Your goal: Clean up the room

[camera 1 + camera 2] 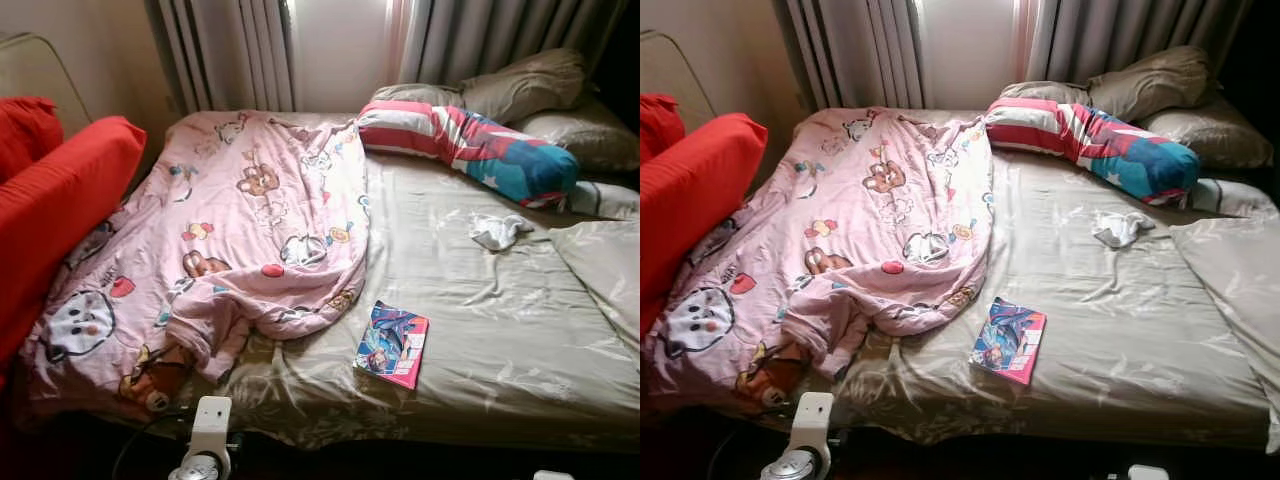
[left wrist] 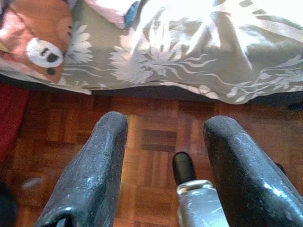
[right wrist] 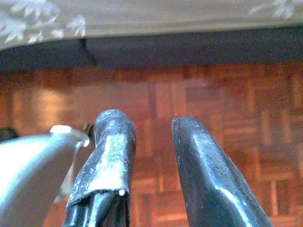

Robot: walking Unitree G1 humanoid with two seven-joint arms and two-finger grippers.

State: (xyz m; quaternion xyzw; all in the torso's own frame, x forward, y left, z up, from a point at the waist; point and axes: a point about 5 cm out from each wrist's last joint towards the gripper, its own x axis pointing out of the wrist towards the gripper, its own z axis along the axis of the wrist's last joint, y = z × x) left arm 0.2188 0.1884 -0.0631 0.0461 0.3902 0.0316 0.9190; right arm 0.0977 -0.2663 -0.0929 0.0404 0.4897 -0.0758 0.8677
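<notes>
Both arms are moving in front of the bed; left gripper and right gripper fingers apart, empty; you'd likely grab the book beside the pink blanket first.

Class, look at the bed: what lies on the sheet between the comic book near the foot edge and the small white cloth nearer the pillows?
Nothing: between the comic book and the white cloth there is just wrinkled beige sheet, clearly seen in both eye views.
</notes>
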